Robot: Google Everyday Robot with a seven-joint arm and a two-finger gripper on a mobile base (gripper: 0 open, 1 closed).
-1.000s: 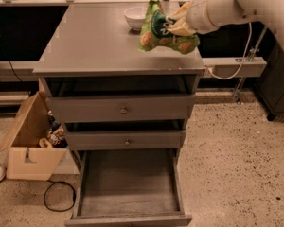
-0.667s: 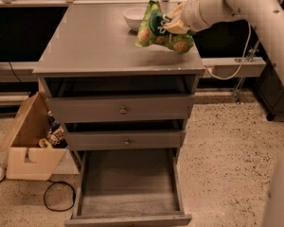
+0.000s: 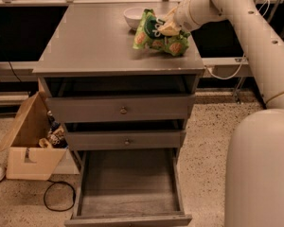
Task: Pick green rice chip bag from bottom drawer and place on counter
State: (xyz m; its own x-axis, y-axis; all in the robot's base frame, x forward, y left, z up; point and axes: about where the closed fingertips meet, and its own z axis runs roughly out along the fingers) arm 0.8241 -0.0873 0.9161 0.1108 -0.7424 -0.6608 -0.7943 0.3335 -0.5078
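Note:
The green rice chip bag [image 3: 157, 36] is at the back right of the counter [image 3: 94, 46], its lower edge touching or just above the grey top. My gripper [image 3: 168, 27] comes in from the right on the white arm and is opening at the bag's upper right part. The bottom drawer [image 3: 128, 188] is pulled fully open below, and its plank floor is bare.
A white bowl [image 3: 134, 17] stands on the counter just behind and left of the bag. The two upper drawers [image 3: 123, 110] are slightly open. An open cardboard box [image 3: 28, 148] and a black cable [image 3: 59, 195] lie on the floor to the left.
The arm has lowered the bag down to the counter top, next to the bowl. The arm's near segment now fills the right side of the view.

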